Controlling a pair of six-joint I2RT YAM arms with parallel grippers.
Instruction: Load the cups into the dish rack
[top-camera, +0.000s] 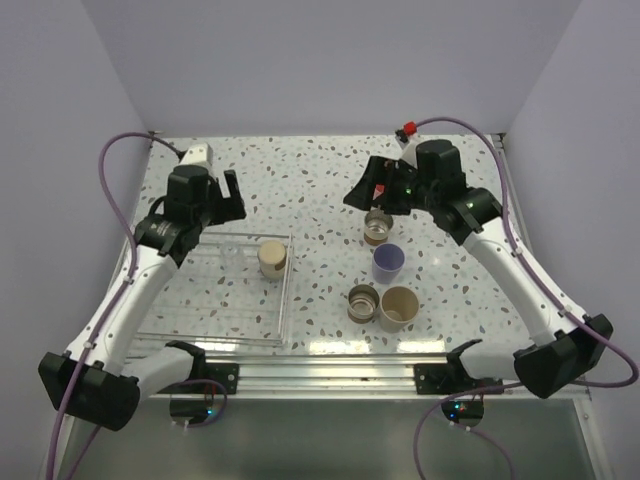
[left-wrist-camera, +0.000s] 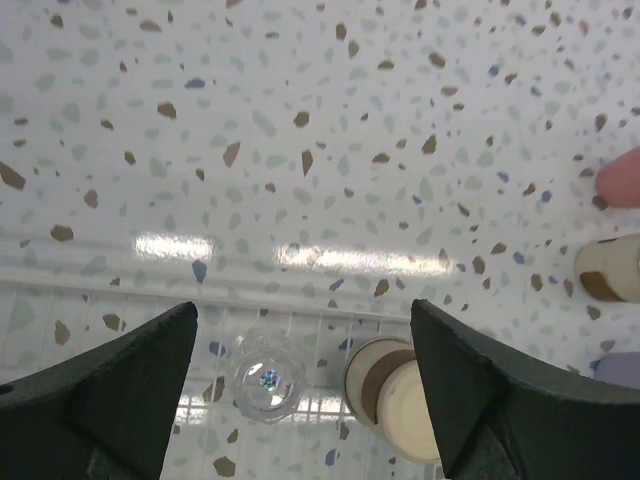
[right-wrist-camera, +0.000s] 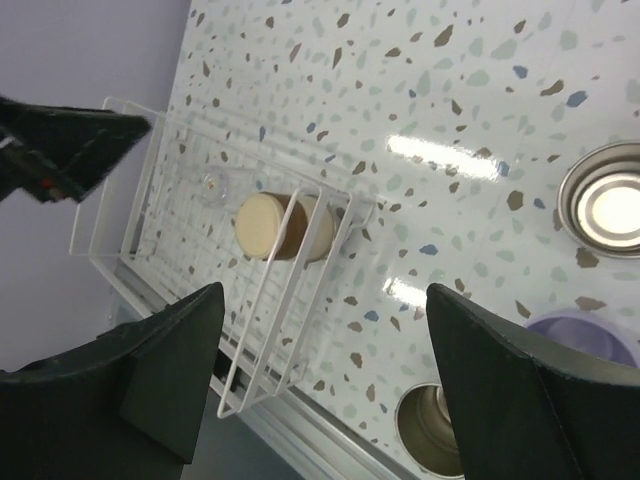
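Note:
The clear dish rack (top-camera: 170, 325) lies at the left of the table. In it, near the far right corner, stand a cream cup with a brown band (top-camera: 272, 258), upside down, and a clear cup (top-camera: 232, 255). My left gripper (top-camera: 232, 200) hangs open and empty above the rack's far wall, over these two cups (left-wrist-camera: 265, 375) (left-wrist-camera: 395, 395). My right gripper (top-camera: 368, 198) is open and empty above a metallic cup (top-camera: 378, 226). A coral cup (left-wrist-camera: 620, 177) is mostly hidden under it. A lavender cup (top-camera: 388, 262), a second metallic cup (top-camera: 363, 302) and a beige cup (top-camera: 398, 307) stand on the table.
The right wrist view shows the rack's near right corner (right-wrist-camera: 250, 370) by the table's front rail, with the lavender cup (right-wrist-camera: 590, 335) and both metallic cups (right-wrist-camera: 605, 205) (right-wrist-camera: 430, 430) to its right. A purple wall closes the back.

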